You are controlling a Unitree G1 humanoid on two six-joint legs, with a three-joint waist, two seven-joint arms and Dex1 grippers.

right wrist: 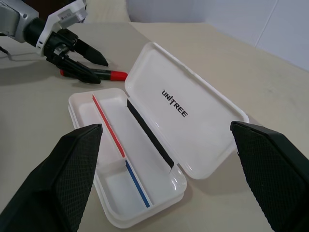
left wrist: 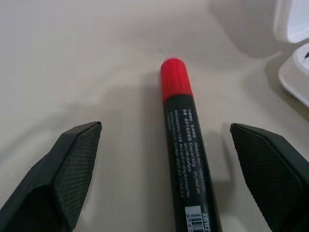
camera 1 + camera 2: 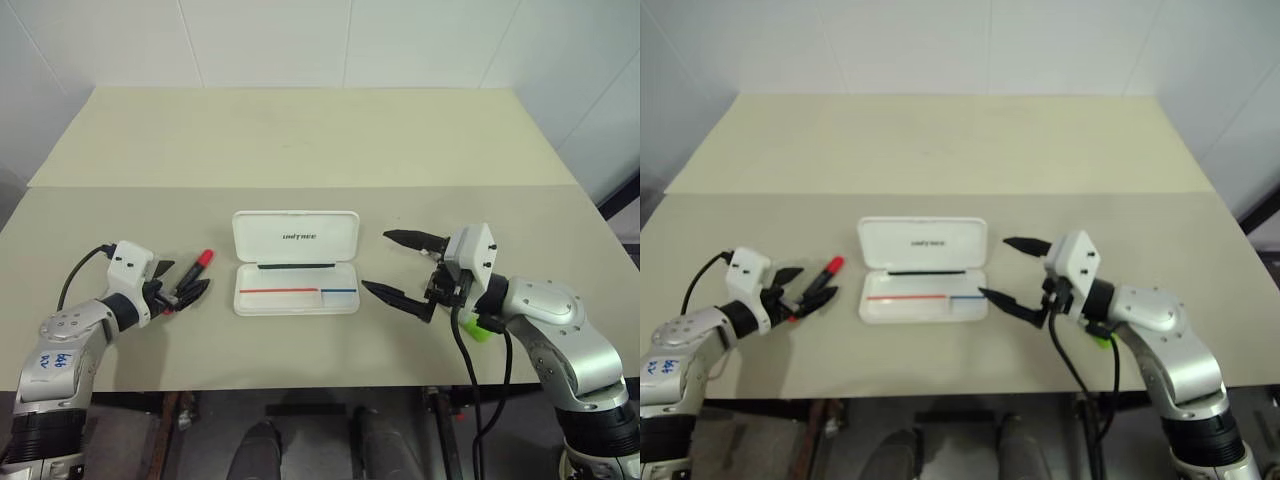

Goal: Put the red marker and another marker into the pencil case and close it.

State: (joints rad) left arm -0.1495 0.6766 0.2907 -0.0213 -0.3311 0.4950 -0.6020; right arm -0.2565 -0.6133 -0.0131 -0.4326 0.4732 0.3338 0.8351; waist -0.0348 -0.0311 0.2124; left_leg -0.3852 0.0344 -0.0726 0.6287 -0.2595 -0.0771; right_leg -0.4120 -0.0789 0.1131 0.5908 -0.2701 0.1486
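a: the left gripper (image 3: 187, 294) is sitting lower left, fingers spread around the red marker (image 2: 182, 137) lying on the desk (image 3: 300, 150), not clamping.

b: it could roll away if one finger nudges it. the pencil case (image 3: 296, 262) is lying open mid-frame.

a: the right gripper (image 3: 400, 268) is gaping, empty. the green highlighter (image 3: 478, 328) is mostly hiding behind that wrist.

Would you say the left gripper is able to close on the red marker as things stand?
Probably yes. The left gripper is open, and the red marker lies on the table between its fingers with nothing in the way.
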